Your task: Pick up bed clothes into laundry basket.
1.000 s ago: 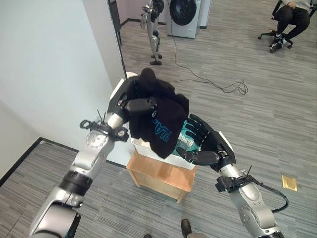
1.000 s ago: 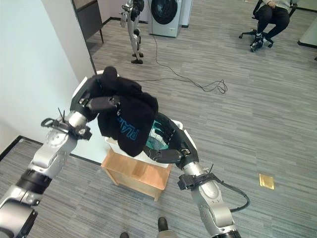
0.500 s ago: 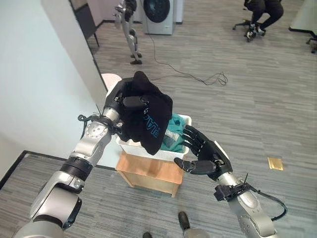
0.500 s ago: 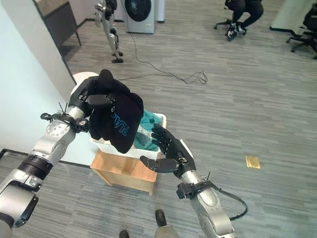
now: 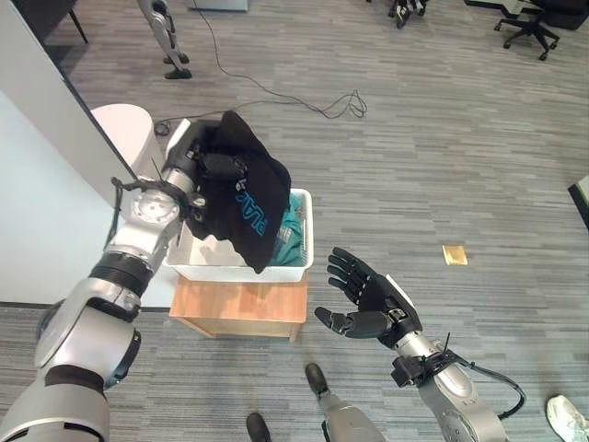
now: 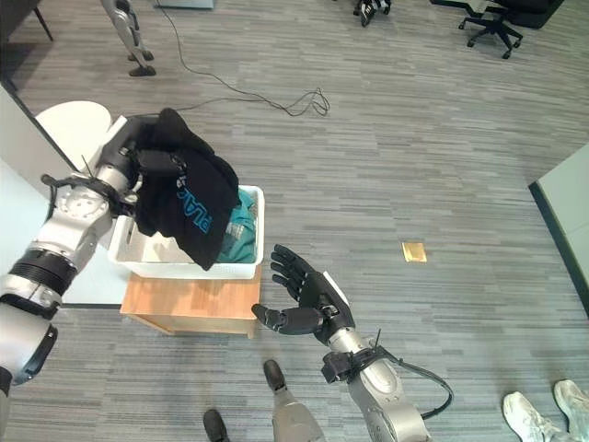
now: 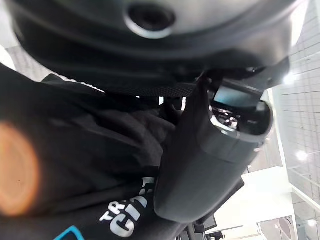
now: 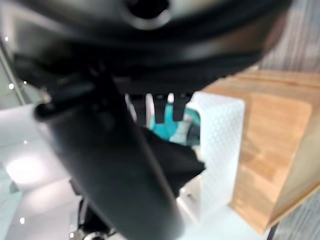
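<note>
A black garment (image 5: 247,191) with blue lettering hangs from my left hand (image 5: 204,162), whose fingers are curled round its bunched top; its lower end drapes over the white laundry basket (image 5: 296,265). In the left wrist view the dark cloth (image 7: 75,150) lies against the thumb. Teal and white clothes (image 5: 290,232) lie inside the basket. My right hand (image 5: 373,299) is open, fingers spread, palm facing left, over the floor to the right of the basket and apart from it. The right wrist view looks past the hand at the basket (image 8: 220,145) and the black cloth (image 8: 172,160).
The basket rests on a low wooden stand (image 5: 241,304). A white wall (image 5: 37,193) runs along the left, with a round white stool (image 5: 124,129) behind. A cable (image 5: 304,101) lies on the grey floor, and office chairs (image 5: 529,14) stand at the far right.
The camera has swung, so the scene sits higher and further left. My right hand has drawn back from the basket's side to open floor. The left hand still holds the black garment over the basket.
</note>
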Robot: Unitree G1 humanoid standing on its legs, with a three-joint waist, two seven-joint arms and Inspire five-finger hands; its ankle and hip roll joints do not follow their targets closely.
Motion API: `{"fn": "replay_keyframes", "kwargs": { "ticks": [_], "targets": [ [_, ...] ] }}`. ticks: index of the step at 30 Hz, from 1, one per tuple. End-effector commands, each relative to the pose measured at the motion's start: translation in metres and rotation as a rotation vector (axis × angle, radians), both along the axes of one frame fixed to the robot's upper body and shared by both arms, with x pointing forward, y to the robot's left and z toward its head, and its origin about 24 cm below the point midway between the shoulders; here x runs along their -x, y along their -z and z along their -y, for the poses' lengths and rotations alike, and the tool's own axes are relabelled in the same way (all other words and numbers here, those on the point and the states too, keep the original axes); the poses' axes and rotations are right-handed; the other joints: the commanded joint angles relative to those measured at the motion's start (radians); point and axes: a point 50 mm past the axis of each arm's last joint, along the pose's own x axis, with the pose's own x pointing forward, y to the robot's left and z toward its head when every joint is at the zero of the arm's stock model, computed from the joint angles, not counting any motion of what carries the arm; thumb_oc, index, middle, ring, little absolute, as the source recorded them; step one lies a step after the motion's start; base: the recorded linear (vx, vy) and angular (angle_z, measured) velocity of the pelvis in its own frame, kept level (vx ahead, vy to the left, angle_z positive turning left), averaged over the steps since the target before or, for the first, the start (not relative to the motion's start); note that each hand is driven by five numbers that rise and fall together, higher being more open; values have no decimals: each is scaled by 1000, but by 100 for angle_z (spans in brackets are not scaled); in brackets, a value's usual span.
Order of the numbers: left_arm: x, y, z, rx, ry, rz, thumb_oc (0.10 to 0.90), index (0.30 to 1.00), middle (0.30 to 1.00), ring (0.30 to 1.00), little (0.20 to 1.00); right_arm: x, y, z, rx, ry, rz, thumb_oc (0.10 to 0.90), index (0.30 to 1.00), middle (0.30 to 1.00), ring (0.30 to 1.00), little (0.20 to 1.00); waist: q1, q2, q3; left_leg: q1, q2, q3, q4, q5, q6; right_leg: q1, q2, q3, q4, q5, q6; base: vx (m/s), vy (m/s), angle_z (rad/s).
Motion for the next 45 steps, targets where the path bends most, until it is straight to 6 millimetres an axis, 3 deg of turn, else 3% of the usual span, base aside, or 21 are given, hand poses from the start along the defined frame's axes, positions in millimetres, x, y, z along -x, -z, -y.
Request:
{"fn": "replay_keyframes", "kwargs": {
  "ticks": [1, 4, 9, 14, 20, 24, 25, 30, 31, 32, 34, 35, 38, 40, 41, 42, 45],
  "targets": [
    [8, -122, 15, -54, 46, 391, 400, 300, 300, 300, 300, -15, -49, 9, -57, 3, 271, 800, 900, 900, 900, 900, 40, 46, -6, 7, 26, -45, 6, -43, -32, 110, -42, -67, 15, -162, 94, 24, 0, -11],
    [12, -136, 20, -100, 49, 429, 400, 300, 300, 300, 300, -15, -50, 9, -58, -1, 276, 800, 900, 900, 900, 900, 40, 44, 10, -7, 27, -45, 6, -40, -33, 93, -40, -70, 15, -158, 97, 1, 4, -2],
    [9, -130, 11, -121, 14, 398, 400, 300, 300, 300, 300, -15, -49, 6, -61, -24, 269, 800, 900, 900, 900, 900, 39, 27, 28, -13, 32, -27, 6, -37, -33, 76, -31, -56, 14, -146, 103, -4, -7, -14],
    [4, -100, 4, -135, -7, 318, 400, 300, 300, 300, 300, -13, -48, 9, -66, -8, 266, 800, 900, 900, 900, 900, 37, -1, 58, -37, 41, -22, 6, -27, -35, 49, -25, -53, 14, -140, 100, -51, -10, -13],
    [-5, -61, 24, -223, 23, 214, 400, 300, 300, 300, 300, -12, -52, 11, -63, -6, 280, 800, 900, 900, 900, 900, 39, -40, 100, -86, 46, -44, 6, -9, -35, 15, -21, -67, 15, -129, 95, -70, -21, 0],
    [-8, -45, 27, -235, 10, 177, 400, 300, 300, 300, 300, -10, -53, 12, -74, -5, 283, 800, 900, 900, 900, 900, 36, -59, 109, -107, 50, -50, 6, -2, -35, -2, -19, -69, 14, -122, 95, -47, -20, 3],
    [-10, -30, 24, -231, -15, 131, 400, 300, 300, 300, 300, -10, -51, 12, -76, -1, 274, 800, 900, 900, 900, 900, 34, -71, 113, -115, 52, -50, 6, 1, -35, -8, -16, -68, 14, -119, 95, 0, 0, 0],
    [-13, -11, 25, -303, -39, 65, 400, 300, 300, 300, 300, -9, -53, 12, -68, -3, 278, 800, 900, 900, 900, 900, 34, -78, 112, -114, 54, -45, 6, -1, -36, -12, -14, -62, 15, -119, 95, -11, -3, -1],
    [-14, -6, 29, -285, -35, 57, 759, 839, 839, 839, 839, -9, -54, 12, -65, -3, 283, 800, 900, 900, 900, 900, 34, -74, 110, -107, 53, -45, 6, -3, -36, -7, -16, -60, 15, -122, 94, 0, 0, 0],
    [-13, -6, 40, -278, -2, 75, 800, 900, 900, 900, 900, -9, -55, 13, -61, 0, 288, 800, 900, 900, 900, 900, 38, -67, 106, -99, 50, -49, 6, -6, -35, 1, -18, -60, 17, -126, 91, 0, 0, 0],
    [-12, -11, 47, -285, 28, 104, 800, 900, 900, 900, 900, -10, -55, 14, -56, 1, 291, 800, 900, 900, 900, 900, 42, -61, 104, -95, 48, -52, 6, -8, -34, 8, -20, -64, 17, -128, 90, 0, 0, 0],
    [-5, -20, 65, -256, 117, 178, 800, 900, 900, 900, 900, -11, -57, 15, -51, 11, 301, 800, 900, 900, 900, 900, 53, -45, 96, -86, 43, -61, 6, -11, -33, 19, -26, -73, 17, -134, 88, 32, -7, 4],
    [13, -27, 92, -114, 292, 256, 800, 900, 900, 900, 900, -11, -57, 18, -41, 27, 302, 800, 900, 900, 900, 900, 75, -19, 79, -70, 34, -81, 6, -15, -31, 47, -36, -95, 18, -146, 84, 29, -7, 13],
    [19, -26, 95, -79, 329, 265, 800, 900, 900, 900, 900, -11, -56, 19, -36, 32, 300, 800, 900, 900, 900, 900, 79, -10, 70, -63, 31, -90, 6, -18, -30, 59, -40, -104, 17, -151, 83, 27, -4, 31],
    [32, -30, 103, 21, 425, 303, 800, 900, 900, 900, 900, -11, -56, 20, -33, 36, 300, 800, 900, 900, 900, 900, 95, 5, 55, -48, 26, -102, 6, -20, -29, 82, -45, -121, 21, -161, 79, 14, -10, 42],
    [32, -30, 103, 21, 424, 303, 800, 900, 900, 900, 900, -11, -56, 20, -33, 35, 300, 800, 900, 900, 900, 900, 94, 5, 55, -47, 26, -102, 6, -20, -29, 83, -45, -122, 21, -161, 78, 32, -17, 37],
    [59, -34, 101, 126, 539, 369, 800, 900, 900, 900, 900, -10, -56, 24, -17, 48, 297, 800, 900, 900, 900, 900, 130, 32, 21, -10, 16, -135, 6, -26, -28, 130, -54, -157, 42, -190, 67, 33, -20, 32]
  ]
}}
